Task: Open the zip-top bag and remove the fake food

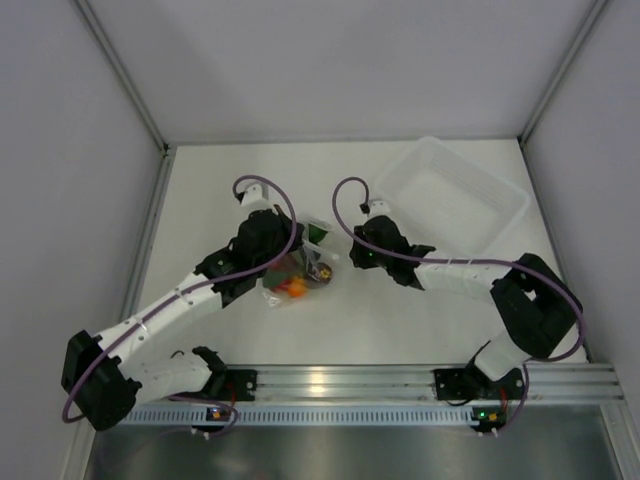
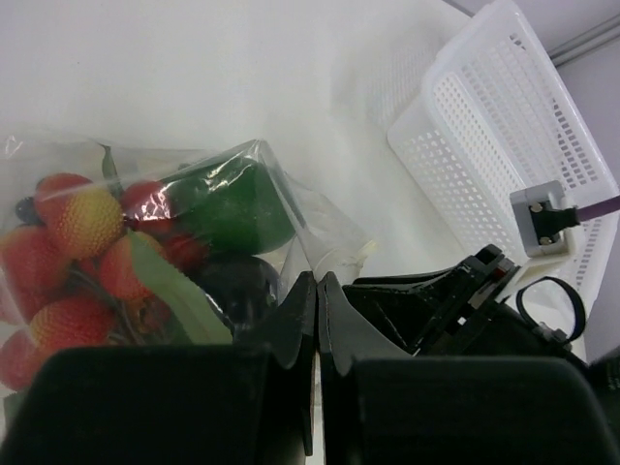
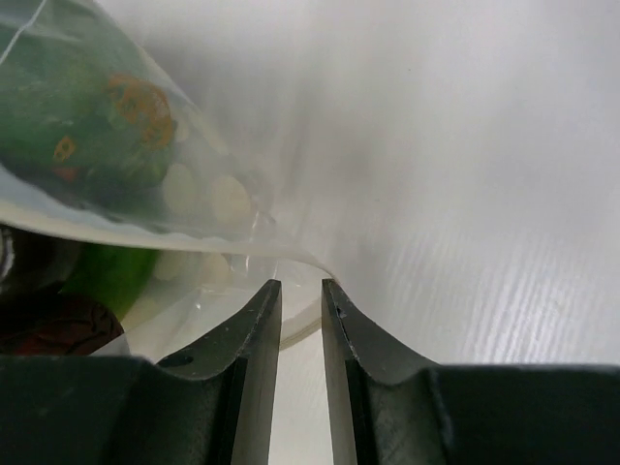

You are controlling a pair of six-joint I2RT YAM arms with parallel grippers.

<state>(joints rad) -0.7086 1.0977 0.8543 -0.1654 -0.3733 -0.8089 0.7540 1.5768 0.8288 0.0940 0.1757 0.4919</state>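
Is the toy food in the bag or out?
Inside: the fake food shows through the clear zip-top bag in both wrist views.

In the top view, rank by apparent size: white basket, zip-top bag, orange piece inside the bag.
Largest to smallest:
1. white basket
2. zip-top bag
3. orange piece
Similar camera distance, so the order holds.

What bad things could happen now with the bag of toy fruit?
The right hand has not yet closed on the thin rim of the zip-top bag, so the plastic might slip away. The left hand is shut right beside the bag; if both pull unevenly, the whole bag may slide or the fake food may spill onto the table.
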